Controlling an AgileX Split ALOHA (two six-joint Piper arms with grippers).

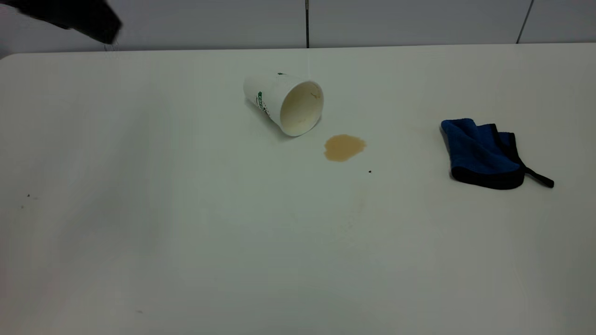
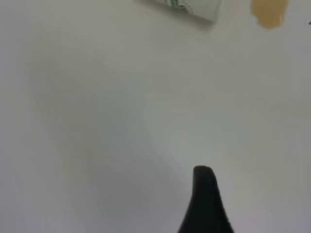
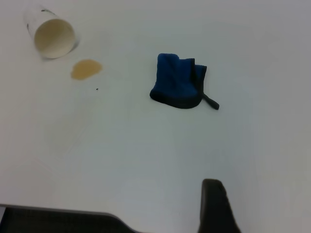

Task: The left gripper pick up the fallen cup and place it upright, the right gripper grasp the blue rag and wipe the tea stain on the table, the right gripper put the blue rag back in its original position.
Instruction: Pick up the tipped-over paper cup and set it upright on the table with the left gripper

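Nothing done yet: cup (image 1: 284, 103) lying fallen on desk (image 1: 139, 195), tea stain (image 1: 344, 147) unwiped, blue rag (image 1: 479, 153) untouched, left claw (image 1: 88, 21) far off, empty-handed, opening impossible to tell.

Even, diffuse overhead light, no glare on the table (image 1: 163, 209); shadows are faint, just a soft one under the cup (image 1: 284, 103) and blue rag (image 1: 482, 153). Dark arm at the far left corner is motion-blurred. Left wrist view is soft overall, its finger (image 2: 206, 204) out of focus.
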